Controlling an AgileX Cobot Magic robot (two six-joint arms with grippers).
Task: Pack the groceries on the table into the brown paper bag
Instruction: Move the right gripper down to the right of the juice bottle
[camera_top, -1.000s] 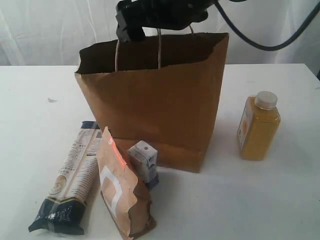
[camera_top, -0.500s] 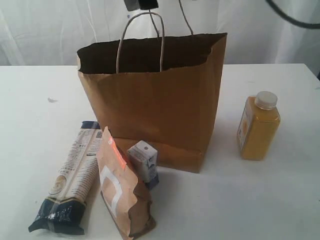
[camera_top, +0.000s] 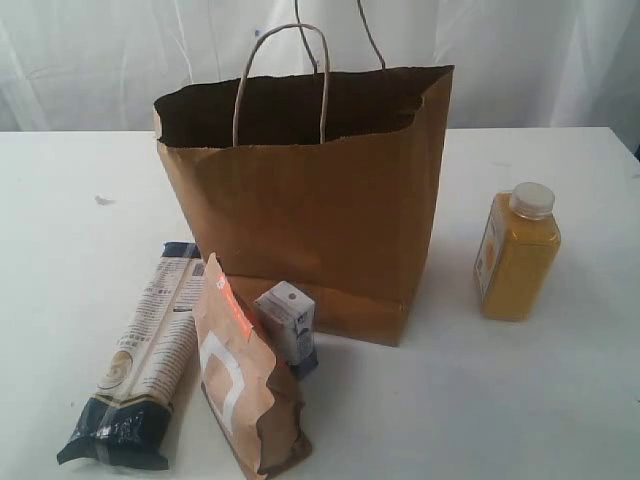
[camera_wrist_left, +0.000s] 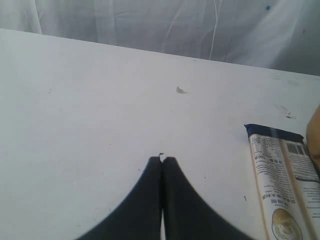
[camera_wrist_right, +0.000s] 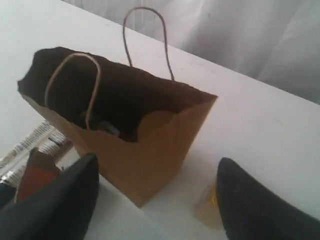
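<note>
The yellow juice bottle (camera_top: 517, 255) stands upright on the bench (camera_top: 560, 400), off to the right of the brown paper bag (camera_top: 310, 220) and apart from it. The right fingers (camera_wrist_right: 255, 200) hang above it, apart and empty, so that arm looks nearer. The left fingers (camera_wrist_left: 150, 200) are pressed together, holding nothing
</note>
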